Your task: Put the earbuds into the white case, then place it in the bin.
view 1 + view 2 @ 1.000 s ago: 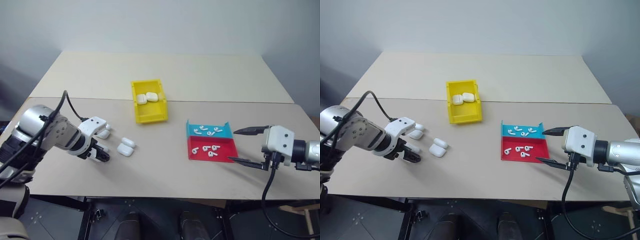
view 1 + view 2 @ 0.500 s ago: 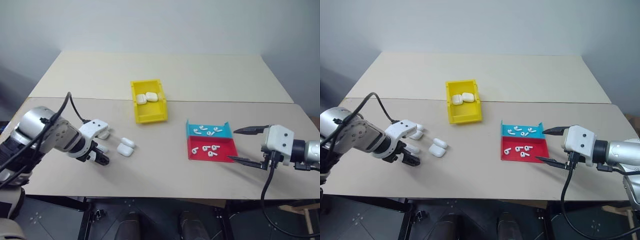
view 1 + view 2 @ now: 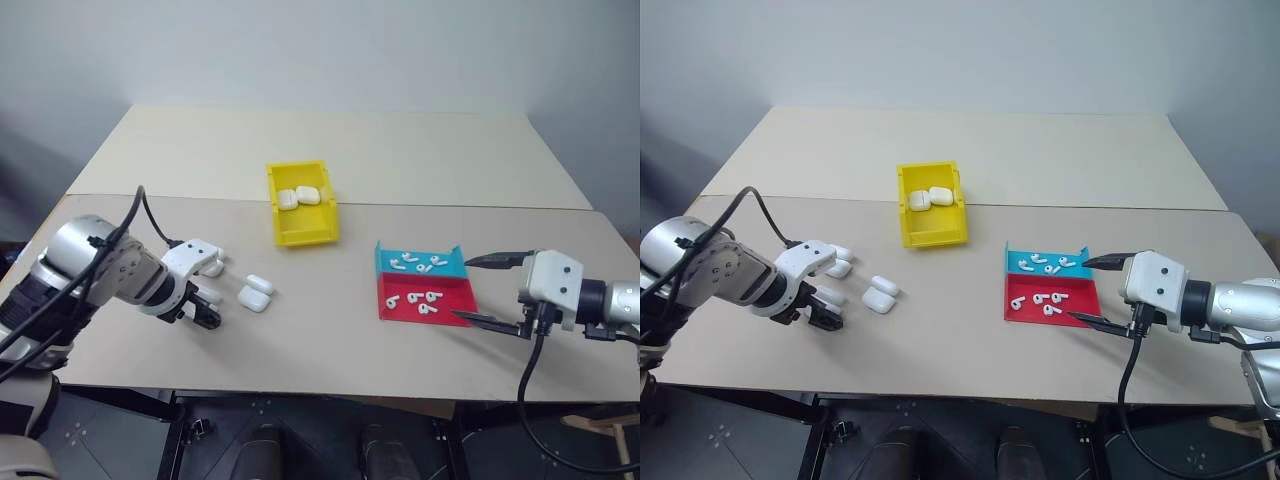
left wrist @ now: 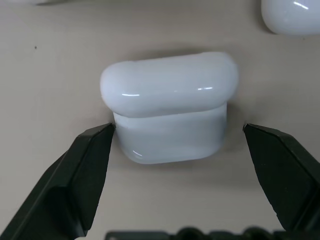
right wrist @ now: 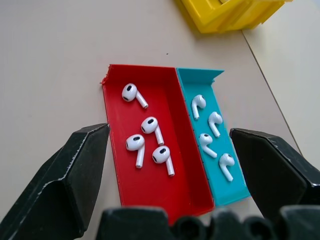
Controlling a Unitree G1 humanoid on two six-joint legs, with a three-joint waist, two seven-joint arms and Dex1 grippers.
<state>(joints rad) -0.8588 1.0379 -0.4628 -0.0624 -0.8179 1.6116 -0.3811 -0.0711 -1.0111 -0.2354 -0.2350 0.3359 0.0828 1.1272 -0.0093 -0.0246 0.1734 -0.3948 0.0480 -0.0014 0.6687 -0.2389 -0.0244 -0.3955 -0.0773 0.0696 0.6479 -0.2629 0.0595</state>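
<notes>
A white case [image 4: 169,105] with its lid shut lies on the table between the open fingers of my left gripper [image 4: 177,127], which points steeply down at it. One fingertip is at the case's side and the other stands clear. The left gripper [image 3: 203,308] is at the table's left. The yellow bin [image 3: 308,234] stands at mid-table and holds two white cases [image 3: 297,196]. Several earbuds [image 5: 150,125] lie in the red tray [image 5: 165,190] and several more in the blue tray [image 5: 235,192]. My right gripper [image 3: 467,290] hovers open just right of the trays.
Two more white cases [image 3: 255,293] lie just right of the left gripper and another [image 3: 211,266] lies just behind it. A seam [image 3: 480,205] joins a second table behind. The table's front edge [image 3: 330,375] runs close below both grippers.
The head views have shifted slightly. Neither gripper nor any object has visibly moved.
</notes>
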